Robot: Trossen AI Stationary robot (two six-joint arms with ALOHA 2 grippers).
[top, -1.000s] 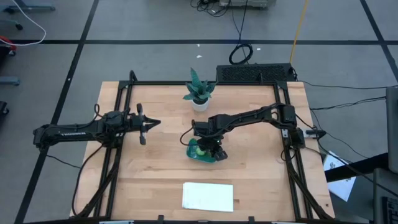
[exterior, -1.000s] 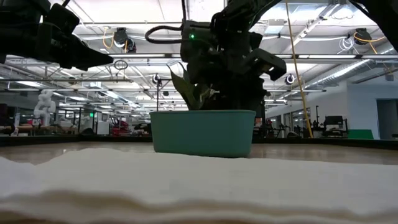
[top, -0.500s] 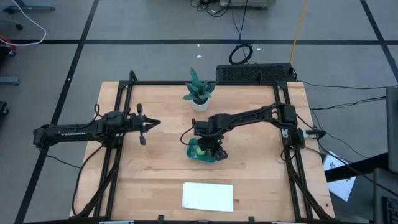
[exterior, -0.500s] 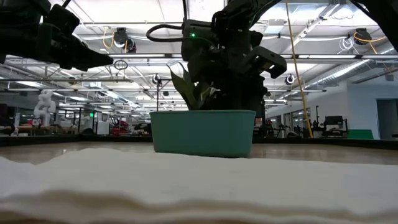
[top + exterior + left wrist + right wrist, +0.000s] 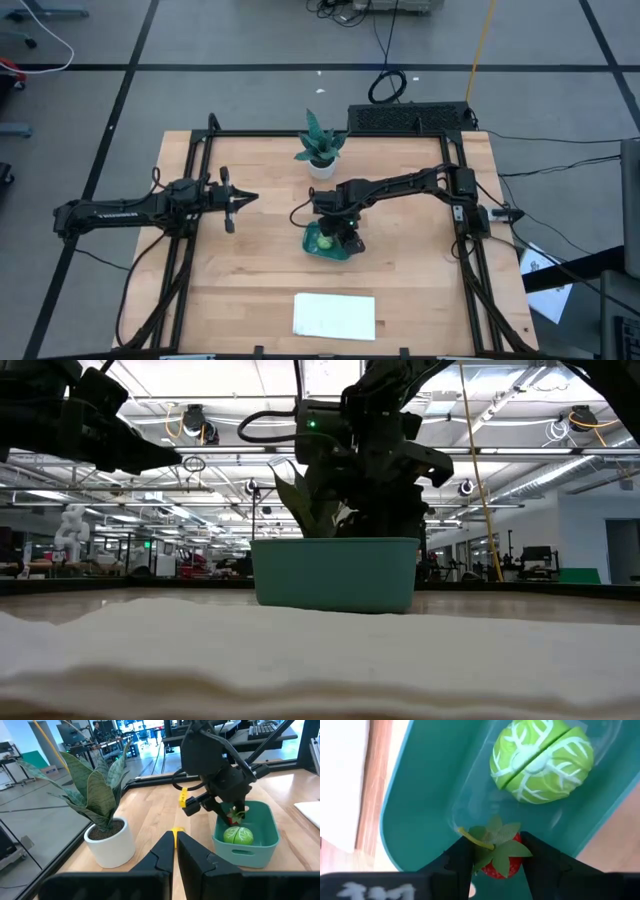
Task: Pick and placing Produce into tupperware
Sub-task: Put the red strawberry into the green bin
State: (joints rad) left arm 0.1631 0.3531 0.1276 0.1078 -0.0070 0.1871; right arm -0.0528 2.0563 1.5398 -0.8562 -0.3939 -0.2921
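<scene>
Red strawberry [image 5: 499,856] between right fingers [image 5: 460,860], unlabelled.

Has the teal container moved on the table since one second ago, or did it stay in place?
Yes, slightly. In the low view the tupperware has shifted a little to the picture's right, judged against the potted plant behind it. The right tool grips a strawberry inside it.

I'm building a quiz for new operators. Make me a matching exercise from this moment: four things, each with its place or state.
Things:
1. green cabbage
2. strawberry
3. potted plant
4. left gripper

Places or states:
A. held between the right gripper's fingers
B. lying loose in the tupperware
C. shut, away from the container
D. standing on the table beyond the container

Pairs: 1-B, 2-A, 3-D, 4-C
</scene>
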